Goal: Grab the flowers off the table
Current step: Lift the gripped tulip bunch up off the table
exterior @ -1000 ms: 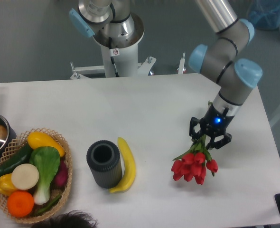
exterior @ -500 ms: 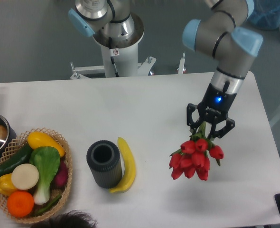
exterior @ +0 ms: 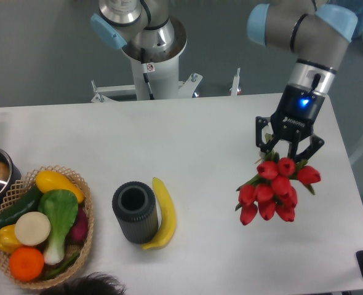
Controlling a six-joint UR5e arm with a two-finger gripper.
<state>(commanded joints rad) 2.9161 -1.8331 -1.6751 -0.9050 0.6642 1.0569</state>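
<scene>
The black two-finger gripper (exterior: 287,149) is clamped on the thin green stems of the flowers (exterior: 275,190), whose rounded glossy red tulip heads hang in a tight cluster below it, above the right part of the smooth white table (exterior: 187,135). Left of them lie a curved yellow banana (exterior: 162,213) and, touching it, a ribbed dark cylindrical cup (exterior: 134,211). At the far left, a woven wicker basket (exterior: 85,209) holds vegetables.

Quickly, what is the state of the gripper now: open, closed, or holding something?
Gripper: closed on the stems of the flowers, which hang below it, above the table.
</scene>
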